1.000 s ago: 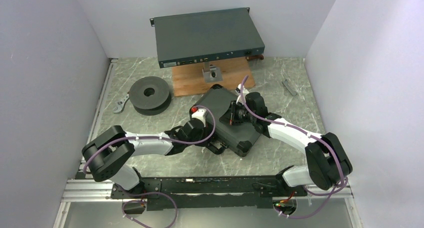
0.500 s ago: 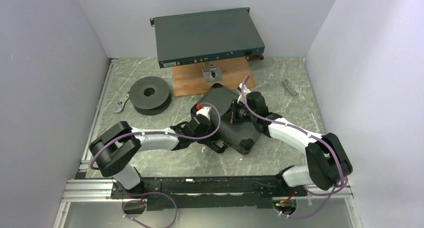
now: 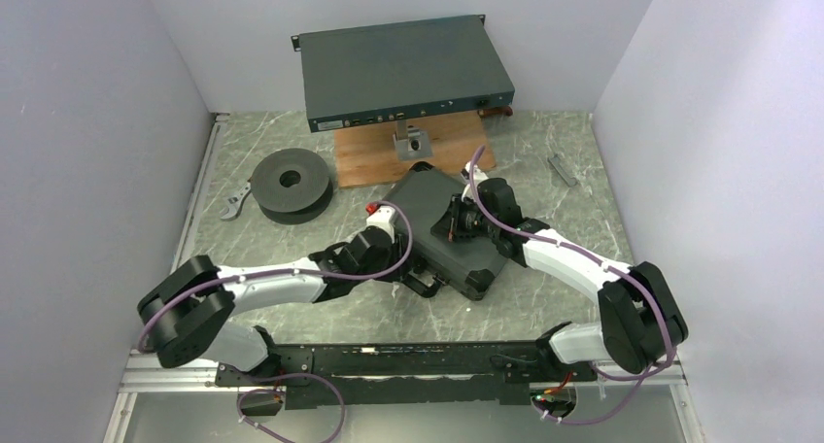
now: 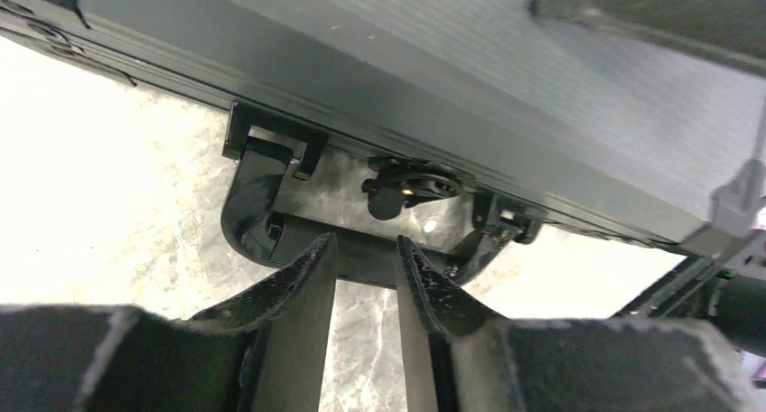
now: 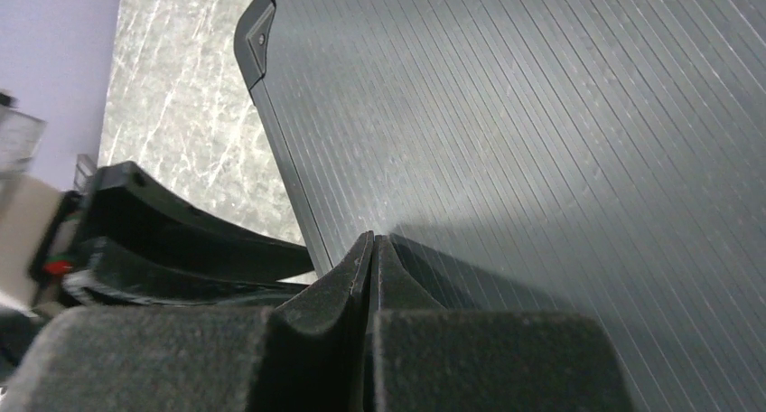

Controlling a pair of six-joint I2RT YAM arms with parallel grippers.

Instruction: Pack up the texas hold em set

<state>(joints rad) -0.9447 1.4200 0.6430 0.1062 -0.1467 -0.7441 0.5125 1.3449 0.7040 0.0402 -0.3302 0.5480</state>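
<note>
The right fingers [image 5: 372, 249] are pressed together with no gap, and their tips rest on the ribbed lid of the black case [image 5: 542, 114], a little in from one long edge. The left fingers [image 4: 312, 267] are spread slightly, with a narrow gap and nothing pinched in it. They point at the front side of the case, their tips right at the bar of the black handle [image 4: 248, 222] that folds out from that side. Whether they touch the bar I cannot tell. On the front side of the case above the handle sit a latch [image 4: 271, 141] toward one end, a round lock [image 4: 405, 191] in the middle and a second latch [image 4: 506, 220] toward the other end.

The case is shut and lies flat on the grey marbled counter [image 3: 544, 210], turned askew, with its handle side toward the left arm. Seen from above, the left arm comes in low at the case's near-left side and the right arm reaches over the lid from the near right. Just behind the case lies a wooden board [image 3: 369, 161], and behind that a large grey box [image 3: 403, 74]. Off the case's far-left side sits a dark spool [image 3: 290, 183].
</note>
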